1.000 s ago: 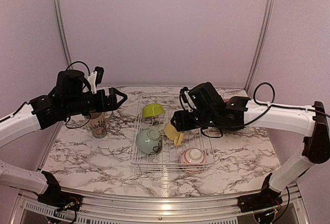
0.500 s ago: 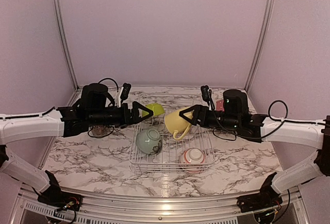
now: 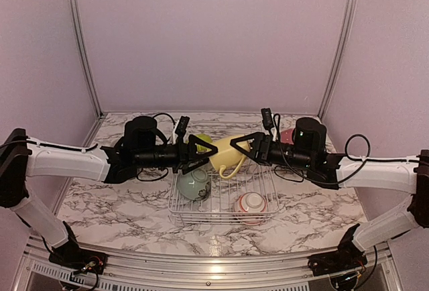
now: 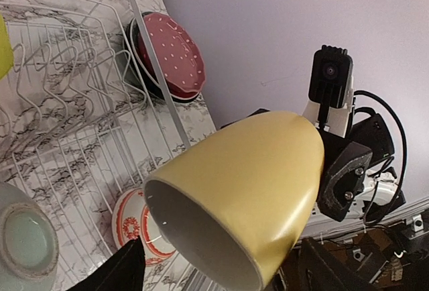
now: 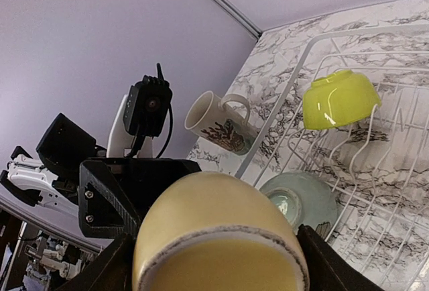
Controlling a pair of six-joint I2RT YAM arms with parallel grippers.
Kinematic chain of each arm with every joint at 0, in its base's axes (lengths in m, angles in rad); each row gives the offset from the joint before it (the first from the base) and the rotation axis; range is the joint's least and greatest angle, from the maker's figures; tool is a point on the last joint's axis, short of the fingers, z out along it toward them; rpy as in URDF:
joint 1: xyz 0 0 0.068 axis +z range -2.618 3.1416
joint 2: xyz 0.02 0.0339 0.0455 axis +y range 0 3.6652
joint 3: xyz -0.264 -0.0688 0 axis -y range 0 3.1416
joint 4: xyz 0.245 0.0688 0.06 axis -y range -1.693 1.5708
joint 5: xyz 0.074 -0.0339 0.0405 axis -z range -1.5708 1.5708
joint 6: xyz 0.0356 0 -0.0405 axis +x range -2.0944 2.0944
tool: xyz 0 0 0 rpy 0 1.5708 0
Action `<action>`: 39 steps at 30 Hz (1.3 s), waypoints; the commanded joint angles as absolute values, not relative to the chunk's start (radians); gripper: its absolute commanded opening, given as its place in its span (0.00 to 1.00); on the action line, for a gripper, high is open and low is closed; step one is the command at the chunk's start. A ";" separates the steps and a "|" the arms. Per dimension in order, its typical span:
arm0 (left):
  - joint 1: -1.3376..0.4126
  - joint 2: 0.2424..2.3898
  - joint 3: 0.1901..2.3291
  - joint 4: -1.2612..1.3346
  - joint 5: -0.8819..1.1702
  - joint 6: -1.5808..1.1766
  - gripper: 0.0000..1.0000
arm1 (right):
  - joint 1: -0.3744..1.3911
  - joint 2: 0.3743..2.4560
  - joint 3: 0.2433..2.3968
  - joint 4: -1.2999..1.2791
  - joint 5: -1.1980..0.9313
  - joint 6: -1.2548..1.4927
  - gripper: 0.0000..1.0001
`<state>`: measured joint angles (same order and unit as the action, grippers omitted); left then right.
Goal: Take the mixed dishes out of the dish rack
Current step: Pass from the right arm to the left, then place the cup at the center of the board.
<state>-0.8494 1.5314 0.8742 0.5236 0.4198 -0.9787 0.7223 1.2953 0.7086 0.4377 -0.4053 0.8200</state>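
Observation:
The yellow mug (image 3: 225, 157) hangs on its side above the dish rack (image 3: 214, 222), handle down. My right gripper (image 3: 236, 149) is shut on its base end, its fingers pressed to both sides in the right wrist view (image 5: 218, 271). From the left, my left gripper (image 3: 208, 156) faces it with open jaws straddling the mug's mouth (image 4: 221, 264), a small gap on each side. In the rack lie a pale-green bowl (image 3: 194, 184), a red-patterned bowl (image 3: 251, 204) and a lime bowl (image 5: 338, 98).
A cream patterned mug (image 5: 218, 125) stands on the marble table left of the rack, hidden behind my left arm in the top view. A red dotted plate (image 4: 177, 56) rests on a dark plate just right of the rack. Purple walls close in on three sides.
My right gripper lifted the yellow mug out of the rack and turned it toward the left. My left arm swung right from the cream mug and its jaws narrowed around the mug's mouth.

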 commanded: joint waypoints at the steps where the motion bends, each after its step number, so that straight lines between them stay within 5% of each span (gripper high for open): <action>1: -0.877 1.580 0.901 0.705 0.488 -1.069 0.75 | 0.718 1.303 0.732 0.561 -0.435 0.844 0.33; 11: -0.885 1.594 0.899 0.787 0.484 -1.097 0.33 | 0.744 1.307 0.766 0.464 -0.396 0.781 0.34; 18: -0.882 1.566 0.905 0.700 0.441 -1.045 0.01 | 0.780 1.304 0.809 0.366 -0.344 0.726 0.48; 26: -0.876 1.460 0.940 0.389 0.295 -0.861 0.00 | 0.803 1.292 0.869 0.172 -0.218 0.636 0.81; 31: -0.856 1.432 0.891 0.391 0.292 -0.848 0.00 | 0.802 1.245 0.833 0.261 -0.276 0.646 0.98; 39: -0.828 1.429 0.808 0.545 0.347 -0.940 0.00 | 0.767 1.217 0.831 0.245 -0.275 0.674 0.98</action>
